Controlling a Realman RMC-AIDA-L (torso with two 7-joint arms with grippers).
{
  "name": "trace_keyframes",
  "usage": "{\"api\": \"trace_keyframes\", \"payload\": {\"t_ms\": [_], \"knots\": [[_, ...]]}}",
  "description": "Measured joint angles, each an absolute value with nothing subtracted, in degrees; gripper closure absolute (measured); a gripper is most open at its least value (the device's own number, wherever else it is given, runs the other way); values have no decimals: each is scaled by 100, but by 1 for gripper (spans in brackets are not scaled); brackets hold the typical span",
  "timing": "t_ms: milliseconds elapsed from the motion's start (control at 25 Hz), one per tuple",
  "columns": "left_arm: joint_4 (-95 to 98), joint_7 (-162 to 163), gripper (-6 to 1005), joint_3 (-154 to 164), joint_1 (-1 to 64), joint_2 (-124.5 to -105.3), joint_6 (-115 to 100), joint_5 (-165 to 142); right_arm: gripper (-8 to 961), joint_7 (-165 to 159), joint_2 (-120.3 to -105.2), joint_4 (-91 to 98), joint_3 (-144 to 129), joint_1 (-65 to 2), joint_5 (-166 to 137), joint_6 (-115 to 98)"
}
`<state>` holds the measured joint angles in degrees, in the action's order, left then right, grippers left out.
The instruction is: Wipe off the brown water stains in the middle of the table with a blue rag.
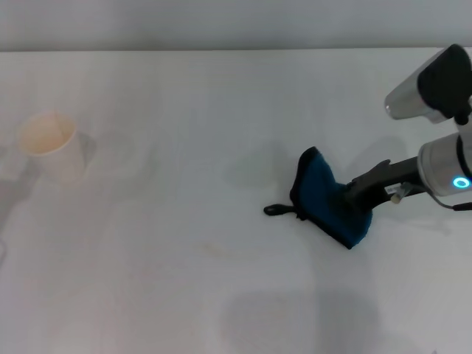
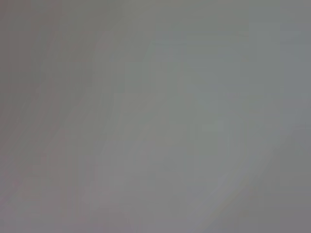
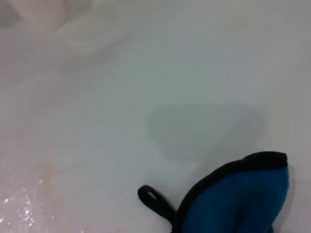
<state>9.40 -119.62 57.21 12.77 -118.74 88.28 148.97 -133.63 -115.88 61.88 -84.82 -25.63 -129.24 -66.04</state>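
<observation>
My left wrist view is a featureless grey blur, and I can't see the left gripper in any view. The right gripper (image 1: 352,198) reaches in from the right, its fingertips buried in the rag (image 1: 329,200), clamped on it. The rag is soft blue cloth with black trim, bunched and lifted at one edge, its loop (image 1: 277,210) lying on the table (image 1: 221,110) right of centre. The stains (image 3: 29,194) are a faint tan, glistening film, hard to trace. A paper cup (image 1: 50,146) stands far left.

White table (image 1: 221,110) bears a paper cup (image 1: 51,146) (left) and blue rag (image 1: 328,200)
</observation>
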Motion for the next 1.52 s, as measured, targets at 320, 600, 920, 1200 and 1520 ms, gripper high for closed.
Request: {"api": "trace_keyframes", "payload": {"t_ms": [320,600,920,1200,1520], "knots": [[940,-11942,127,5722,1229,-11869,8842,14913,824,-13326,-11580,6276,-8902,-2538,-12869,-6287],[940,-11934,126,5721,1221,-11856,8842,14915,598,-13317,-11584,6365,-9231,-2491,-12851,-5915],[940,-11930,127,5713,1201,-11847,8842,14982,289,-13296,-11546,6543,-9077,-2415,-12407,-5958],[940,-11930,127,5712,1217,-11848,8841,14999,136,-13254,-11546,6568,-9059,-2433,-12293,-6190],[940,-11923,126,5713,1189,-11848,8810,15012,95,-12512,-11532,6180,-8072,-2114,-10601,-5869]]}}
